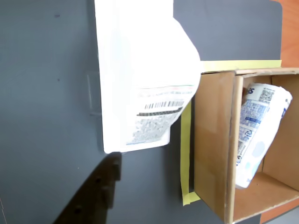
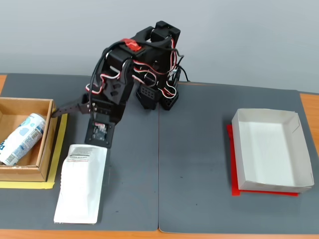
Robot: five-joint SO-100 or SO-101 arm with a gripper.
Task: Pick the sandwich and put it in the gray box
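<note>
Sandwich flat on mat, gray box empty, can in brown box, fingers apart.

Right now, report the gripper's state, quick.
Gripper: open, holding nothing; one finger is visible beside the label end of the sandwich.

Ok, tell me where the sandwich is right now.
In the fixed view the sandwich lies flat on the dark mat at lower left, just right of the brown box and below the gripper, far from the gray box.
</note>
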